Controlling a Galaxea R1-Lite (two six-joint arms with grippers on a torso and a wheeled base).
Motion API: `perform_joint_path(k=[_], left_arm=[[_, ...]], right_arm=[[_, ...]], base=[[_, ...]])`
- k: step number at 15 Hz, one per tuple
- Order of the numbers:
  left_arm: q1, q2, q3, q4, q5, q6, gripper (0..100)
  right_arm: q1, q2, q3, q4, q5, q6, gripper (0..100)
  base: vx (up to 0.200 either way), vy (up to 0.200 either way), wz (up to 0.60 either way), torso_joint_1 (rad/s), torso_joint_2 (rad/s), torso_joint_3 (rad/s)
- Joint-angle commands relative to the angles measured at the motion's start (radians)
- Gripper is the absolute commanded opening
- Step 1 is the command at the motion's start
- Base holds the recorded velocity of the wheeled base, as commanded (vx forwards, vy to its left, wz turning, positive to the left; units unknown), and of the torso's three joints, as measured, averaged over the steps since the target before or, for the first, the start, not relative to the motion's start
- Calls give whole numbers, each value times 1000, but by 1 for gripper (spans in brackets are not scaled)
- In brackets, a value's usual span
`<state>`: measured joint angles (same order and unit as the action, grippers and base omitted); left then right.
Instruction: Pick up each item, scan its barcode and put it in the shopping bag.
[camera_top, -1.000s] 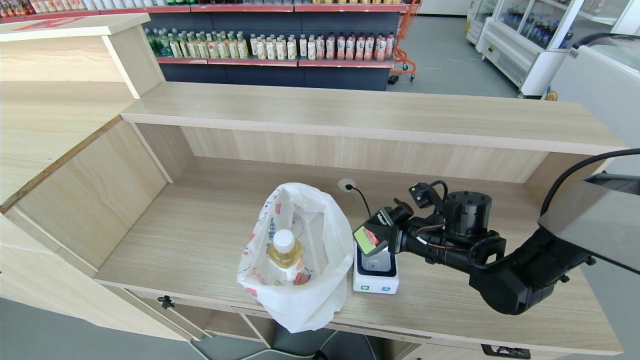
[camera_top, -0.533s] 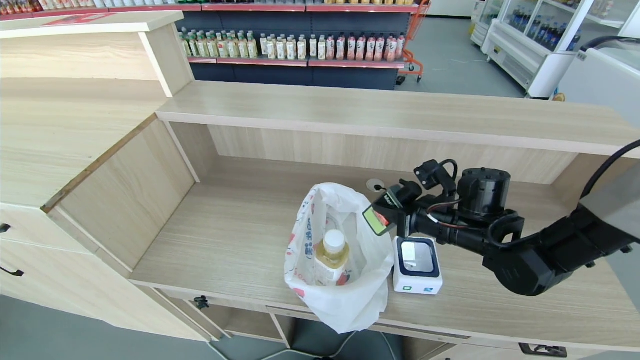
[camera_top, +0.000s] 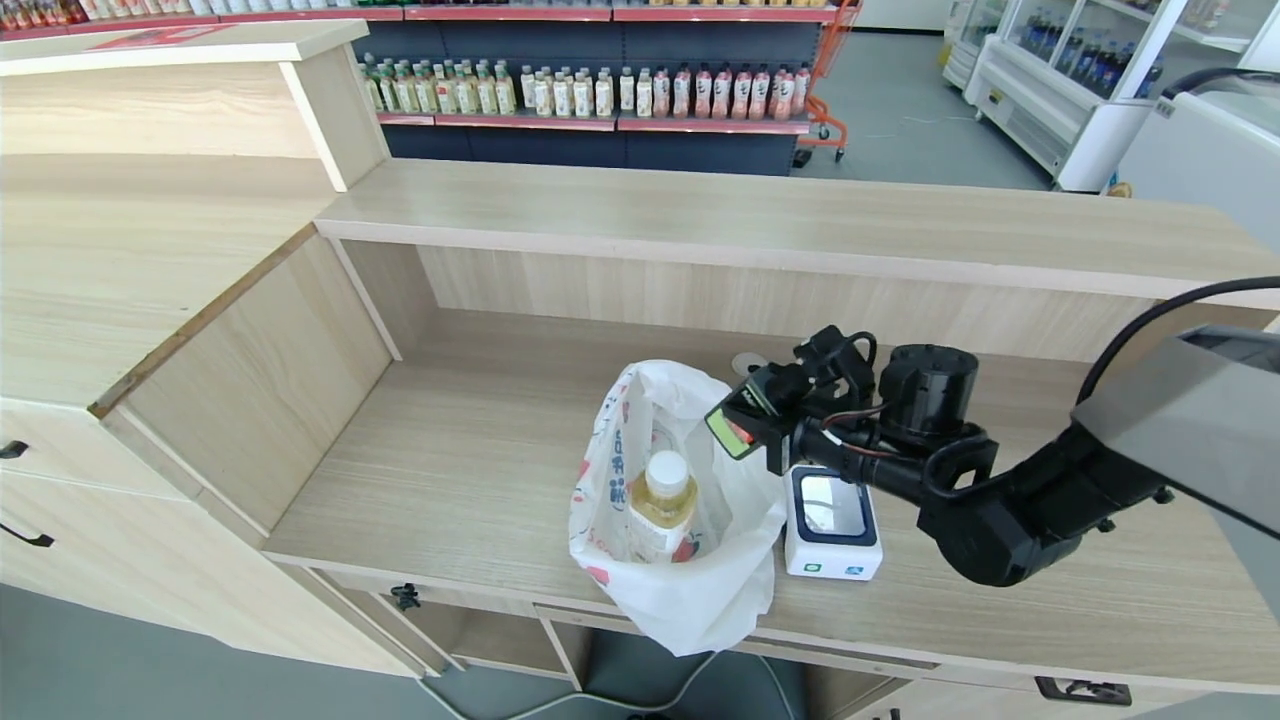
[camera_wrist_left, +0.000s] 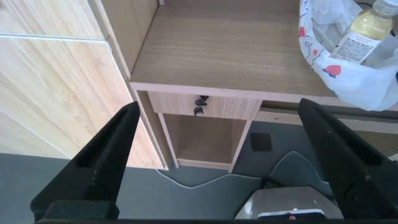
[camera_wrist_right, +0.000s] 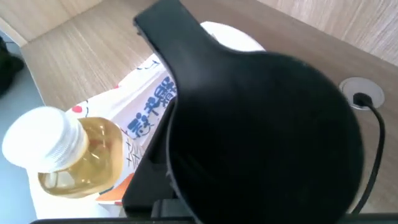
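Note:
A white shopping bag (camera_top: 700, 590) stands open at the counter's front edge, with a tea bottle (camera_top: 664, 503) upright inside it. Right beside the bag sits the white scanner (camera_top: 832, 520), its glass face up. My right gripper (camera_top: 745, 428) is shut on a small dark item with a green and red label (camera_top: 733, 434), held over the bag's right rim, left of the scanner. From the right wrist, the dark item (camera_wrist_right: 261, 130) hangs above the bottle (camera_wrist_right: 68, 152) and bag (camera_wrist_right: 152, 106). My left gripper (camera_wrist_left: 219, 109) is open with nothing in it, high by the counter's front, left of the bag (camera_wrist_left: 367, 81).
The wooden counter (camera_top: 450, 470) has a raised ledge (camera_top: 780, 215) behind and a side wall (camera_top: 260, 400) on the left. A cable runs from a grommet (camera_top: 748, 362) behind the bag. Drawers and an open shelf (camera_wrist_left: 205, 134) lie under the counter's edge.
The head camera swung, shifting the whole picture. My right gripper has carried the item from directly over the scanner leftward to the bag's rim. Bag and bottle stayed put.

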<state>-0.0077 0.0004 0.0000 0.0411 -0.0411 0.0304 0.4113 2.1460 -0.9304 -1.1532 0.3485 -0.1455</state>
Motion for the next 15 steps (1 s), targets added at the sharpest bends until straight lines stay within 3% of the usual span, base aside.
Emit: perform_joint_path(k=[1, 6, 15], left_arm=[[-2, 0, 0, 0, 0, 0, 100], [-2, 0, 0, 0, 0, 0, 100], [-2, 0, 0, 0, 0, 0, 100]], right_arm=[[18, 72, 12, -62, 3, -6, 0], [31, 209, -27, -135, 27, -39, 0], [26, 336, -171, -120, 90, -132, 0]], base=[[0, 0, 0, 0, 0, 0], [0, 0, 0, 0, 0, 0], [0, 0, 0, 0, 0, 0]])
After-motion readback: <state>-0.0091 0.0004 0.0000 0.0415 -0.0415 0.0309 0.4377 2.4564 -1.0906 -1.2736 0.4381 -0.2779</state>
